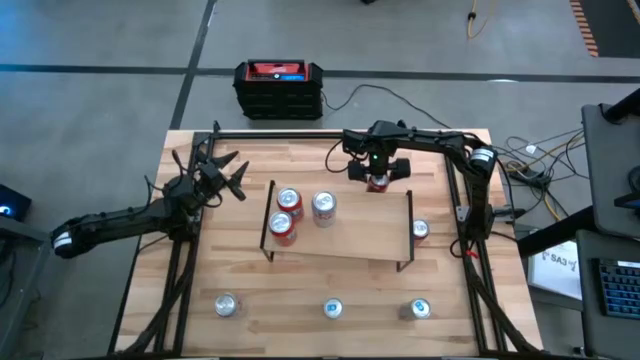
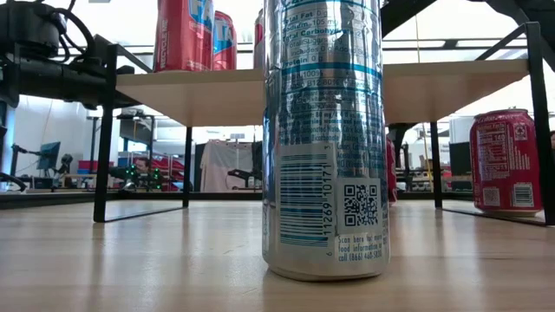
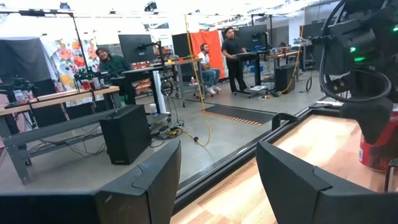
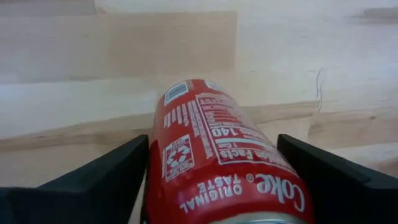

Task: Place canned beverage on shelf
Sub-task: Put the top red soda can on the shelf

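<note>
A pale, planked wooden tabletop [image 1: 200, 250] fills the scene, ringed by grey floor. The right claw [image 1: 377, 178] hangs straight down over the tabletop's far side, just behind the shelf's far edge, its two dark fingers [image 4: 99, 180] standing either side of a red Coke can [image 4: 217, 155]; the left one lies against the can's wall, the right shows a thin gap, so I cannot tell whether the grip has closed. The smooth printed aluminium cylinder stands upright on the wood, long axis vertical, top toward the wrist. Beside it, the low light-wood shelf on thin black metal legs [image 1: 350, 240] carries two red cans [image 1: 283, 228] and one silver can [image 1: 323, 206] near its left end, all upright. More silver cans [image 1: 332, 309] stand along the near edge, and a red one by the shelf's right legs. The left claw [image 1: 225, 172] waits over the far-left corner, fingers parted, holding nothing.
</note>
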Action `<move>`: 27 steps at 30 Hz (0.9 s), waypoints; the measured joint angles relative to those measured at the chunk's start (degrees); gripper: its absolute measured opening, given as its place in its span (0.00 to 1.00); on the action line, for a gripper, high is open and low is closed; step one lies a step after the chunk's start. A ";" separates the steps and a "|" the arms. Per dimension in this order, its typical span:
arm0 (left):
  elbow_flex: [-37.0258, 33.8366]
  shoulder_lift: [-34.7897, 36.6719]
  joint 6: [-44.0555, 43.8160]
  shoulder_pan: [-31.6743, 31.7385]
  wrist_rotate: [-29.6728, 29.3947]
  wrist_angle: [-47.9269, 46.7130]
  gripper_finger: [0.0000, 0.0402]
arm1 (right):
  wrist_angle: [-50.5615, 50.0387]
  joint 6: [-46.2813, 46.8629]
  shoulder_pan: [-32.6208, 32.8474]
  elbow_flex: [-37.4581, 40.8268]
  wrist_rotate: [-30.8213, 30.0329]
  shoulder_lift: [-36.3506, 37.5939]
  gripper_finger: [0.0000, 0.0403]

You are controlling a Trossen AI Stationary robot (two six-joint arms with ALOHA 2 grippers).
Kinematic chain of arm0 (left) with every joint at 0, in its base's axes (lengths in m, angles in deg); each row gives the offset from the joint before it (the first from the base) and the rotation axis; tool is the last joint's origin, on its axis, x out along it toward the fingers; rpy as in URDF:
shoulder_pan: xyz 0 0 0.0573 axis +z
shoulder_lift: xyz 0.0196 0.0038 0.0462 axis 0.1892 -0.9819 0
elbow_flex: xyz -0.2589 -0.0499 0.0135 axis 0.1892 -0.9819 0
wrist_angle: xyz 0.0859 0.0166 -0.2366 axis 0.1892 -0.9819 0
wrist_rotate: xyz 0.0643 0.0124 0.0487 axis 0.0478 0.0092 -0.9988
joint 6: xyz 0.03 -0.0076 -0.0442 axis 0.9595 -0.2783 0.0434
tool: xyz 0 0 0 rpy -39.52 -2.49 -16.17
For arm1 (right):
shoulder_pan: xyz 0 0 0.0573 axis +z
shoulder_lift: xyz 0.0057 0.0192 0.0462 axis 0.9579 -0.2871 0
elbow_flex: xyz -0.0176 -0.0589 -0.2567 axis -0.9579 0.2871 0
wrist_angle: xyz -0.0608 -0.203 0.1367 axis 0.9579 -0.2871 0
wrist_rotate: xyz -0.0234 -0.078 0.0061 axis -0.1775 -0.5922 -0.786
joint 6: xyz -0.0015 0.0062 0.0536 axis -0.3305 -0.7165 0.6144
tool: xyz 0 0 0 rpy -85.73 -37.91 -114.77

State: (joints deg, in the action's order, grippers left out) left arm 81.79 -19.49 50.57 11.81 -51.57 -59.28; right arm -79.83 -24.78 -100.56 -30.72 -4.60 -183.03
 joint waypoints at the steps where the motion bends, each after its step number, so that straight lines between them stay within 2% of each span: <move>1: 0.00 0.00 0.00 0.01 0.01 -0.01 0.49 | -0.23 0.04 0.00 -0.04 0.19 0.03 0.79; 3: 0.00 -0.01 0.00 0.01 -0.01 -0.01 0.49 | -0.46 0.33 0.00 -0.06 0.32 0.09 0.74; 7: 0.00 0.01 0.00 0.01 0.01 -0.01 0.49 | -0.70 3.59 0.00 -0.06 0.50 0.09 0.73; 15: -0.01 -0.01 0.00 0.00 0.00 -0.01 0.49 | -0.89 17.60 0.02 -0.06 1.87 0.11 0.73; 21: 0.01 0.00 0.00 0.01 -0.01 -0.01 0.49 | -0.49 29.56 0.16 -0.07 2.96 0.11 0.80; 27: 0.01 -0.01 0.00 0.01 0.00 0.01 0.49 | -0.43 39.14 0.52 -0.07 3.65 0.11 0.78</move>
State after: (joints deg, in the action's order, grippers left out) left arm 81.80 -19.50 50.57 11.82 -51.57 -59.28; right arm -80.26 14.36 -100.04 -30.79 -0.95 -182.92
